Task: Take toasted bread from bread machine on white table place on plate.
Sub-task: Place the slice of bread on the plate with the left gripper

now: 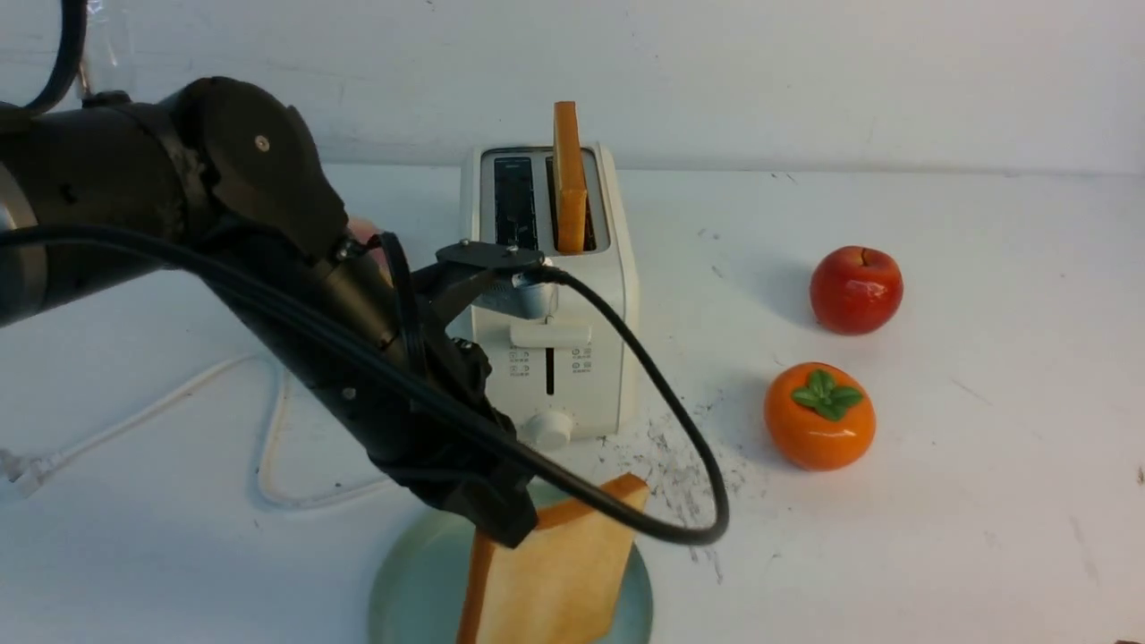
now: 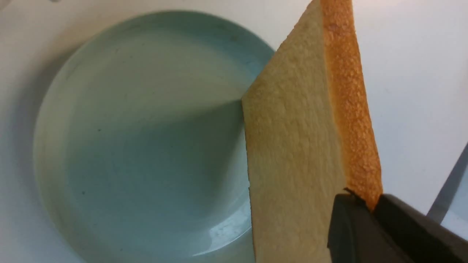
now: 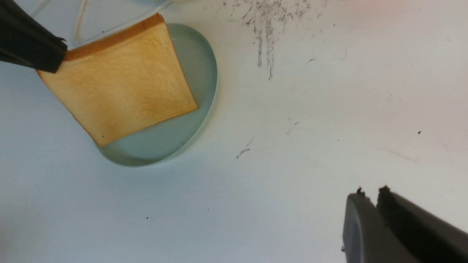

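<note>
My left gripper (image 1: 505, 528) is shut on one crust corner of a slice of toasted bread (image 1: 555, 572), which hangs tilted over the pale blue-green plate (image 1: 420, 581) near the front edge of the white table (image 1: 939, 501). In the left wrist view both fingers (image 2: 365, 219) pinch the orange crust of the slice (image 2: 292, 146) above the plate (image 2: 139, 146). Whether its low corner touches the plate I cannot tell. A second slice (image 1: 568, 174) stands in the right slot of the bread machine (image 1: 555, 340). My right gripper (image 3: 370, 193) is shut and empty over bare table, apart from the plate (image 3: 172, 142).
A red apple (image 1: 856, 289) and an orange persimmon (image 1: 818, 414) sit to the right of the bread machine. Its white cord (image 1: 268, 447) loops on the table at the left. Dark scratch marks (image 1: 680, 465) lie just right of the plate, towards the back.
</note>
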### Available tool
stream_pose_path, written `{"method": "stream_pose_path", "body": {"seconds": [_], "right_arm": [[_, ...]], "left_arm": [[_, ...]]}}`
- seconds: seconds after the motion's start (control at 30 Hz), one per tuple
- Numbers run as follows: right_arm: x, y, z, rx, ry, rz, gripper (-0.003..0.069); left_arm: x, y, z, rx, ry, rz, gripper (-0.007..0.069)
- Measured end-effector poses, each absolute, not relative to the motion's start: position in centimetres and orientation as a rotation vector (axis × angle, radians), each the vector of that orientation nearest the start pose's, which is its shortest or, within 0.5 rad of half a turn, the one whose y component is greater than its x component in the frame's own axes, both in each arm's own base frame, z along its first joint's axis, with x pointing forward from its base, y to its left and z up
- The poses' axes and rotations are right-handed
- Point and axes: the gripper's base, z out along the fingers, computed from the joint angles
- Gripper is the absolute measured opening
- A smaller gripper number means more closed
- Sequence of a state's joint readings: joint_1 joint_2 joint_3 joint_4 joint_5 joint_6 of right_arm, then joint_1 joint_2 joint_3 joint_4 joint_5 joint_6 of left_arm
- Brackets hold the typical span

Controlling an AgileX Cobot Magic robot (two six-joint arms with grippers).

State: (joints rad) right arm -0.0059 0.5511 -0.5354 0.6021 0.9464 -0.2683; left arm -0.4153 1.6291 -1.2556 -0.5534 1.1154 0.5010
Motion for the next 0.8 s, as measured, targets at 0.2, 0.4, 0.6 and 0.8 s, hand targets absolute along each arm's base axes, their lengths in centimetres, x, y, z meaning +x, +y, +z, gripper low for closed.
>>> {"method": "stream_pose_path", "body": {"seconds": [0.2, 0.4, 0.6, 0.8], "right_arm": [[8.6, 4.1, 28.7, -0.096, 2.321, 0.614, 0.0069], [8.6, 4.1, 28.7, -0.096, 2.321, 0.615, 0.0076], [8.6, 4.1, 28.7, -0.101, 2.319, 0.612, 0.0080], [8.6, 4.1, 29.6, -0.143, 2.286, 0.592, 0.0083]], "left_arm": [[27.9, -16.7, 26.5, 0.981, 2.748, -0.710, 0.0037], [28.3, -16.5, 26.0, 0.973, 2.767, -0.640, 0.0052], [29.0, -15.9, 25.5, 0.902, 2.789, -0.505, 0.0292], [29.4, -15.4, 26.1, 0.875, 2.815, -0.413, 0.0528]]}}
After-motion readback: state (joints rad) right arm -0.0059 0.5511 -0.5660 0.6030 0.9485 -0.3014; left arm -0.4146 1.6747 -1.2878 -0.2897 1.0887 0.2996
